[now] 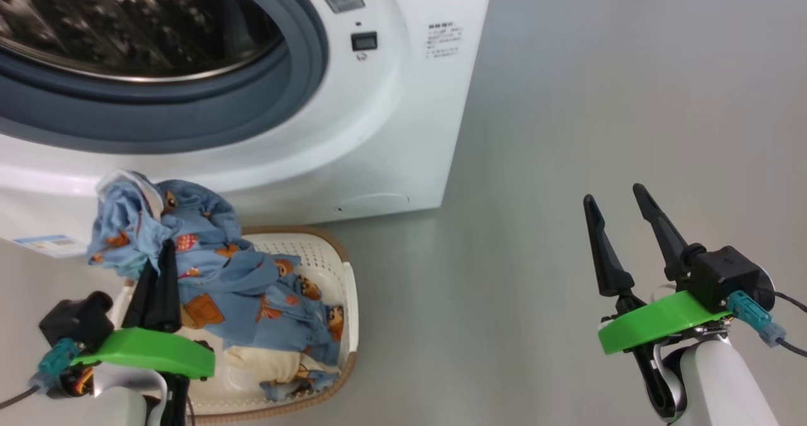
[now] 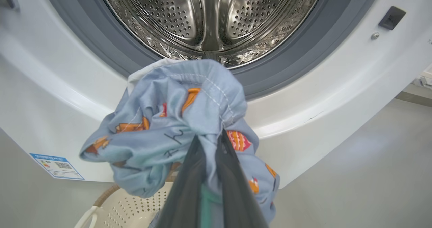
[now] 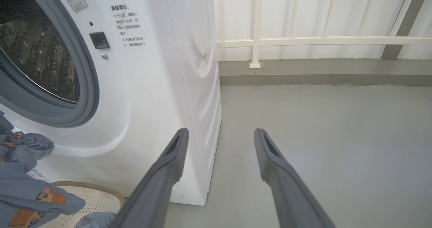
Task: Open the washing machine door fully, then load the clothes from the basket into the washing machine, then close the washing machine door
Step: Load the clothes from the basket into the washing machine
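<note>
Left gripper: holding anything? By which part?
Yes: the left gripper has its jaws shut on the clothes, pinching a bunched fold of blue fabric by a stitched hem, raised above the basket. The right gripper is open and empty.

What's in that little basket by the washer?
Blue printed clothes with a cream piece lie in the basket; the left gripper holds one bunch up. Anything beneath them is covered.

The clothes (image 2: pixel 175 120) I hold look soft, matt cloth; the drum (image 2: pixel 209 15) is shiny perforated steel; the basket (image 1: pixel 328 268), probably plastic, looks matt.
</note>
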